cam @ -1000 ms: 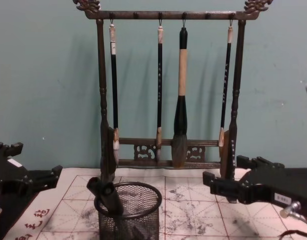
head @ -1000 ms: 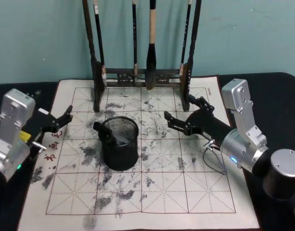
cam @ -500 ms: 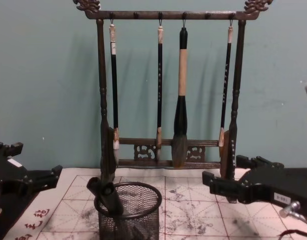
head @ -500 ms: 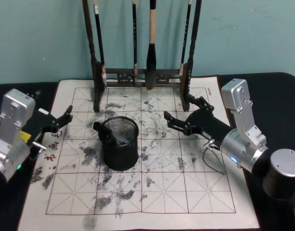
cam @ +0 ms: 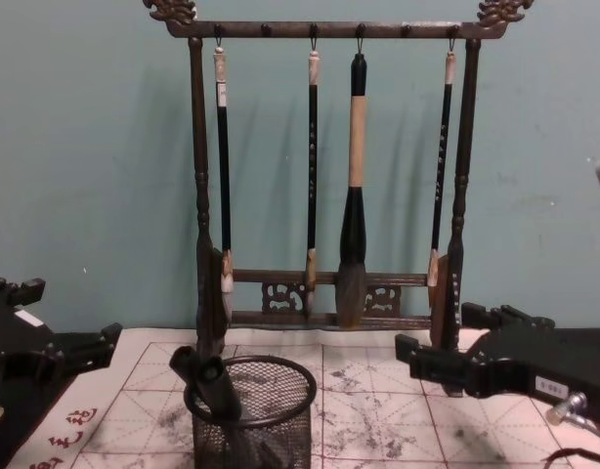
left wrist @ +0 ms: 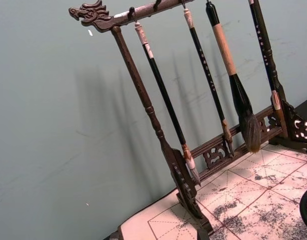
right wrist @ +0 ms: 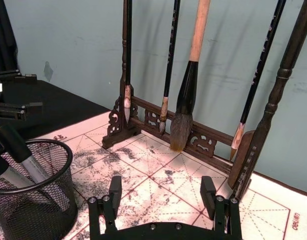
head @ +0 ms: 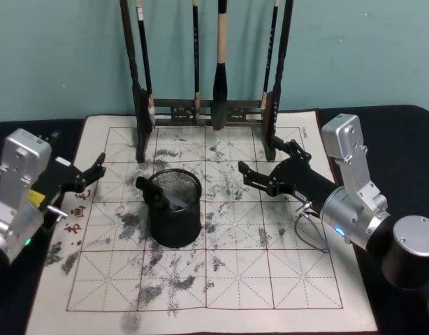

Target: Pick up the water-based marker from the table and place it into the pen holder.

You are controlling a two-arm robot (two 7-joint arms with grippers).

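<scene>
Marker in holder, both arms clear

Marker [head: 161, 197] leans inside the holder [head: 174, 209], its black cap propped on the rim at about 9 o'clock and sticking up past it, the silver-grey barrel slanting down into the mesh. In the right wrist view two barrels seem to lean against that same side; I cannot tell them apart. The holder stands on the mat of the table [head: 228, 279], left of centre, in front of the brush rack [cam: 329, 166].

Right gripper [head: 260, 176] hovers at 3 o'clock from the holder, well apart from it, jaws spread and empty. Left gripper [head: 89, 174] sits at 9 o'clock, near the mat's edge, also spread and empty.

The task looks done. The risk left is a knock: the cap overhangs the rim on the left gripper's side, so a careless sweep by that arm could catch it and tip the light mesh cup. The right arm swinging back could brush the rack's right post just behind it.

Compared with the earlier frames, nothing has visibly moved: marker, holder and both arms sit as they did.
</scene>
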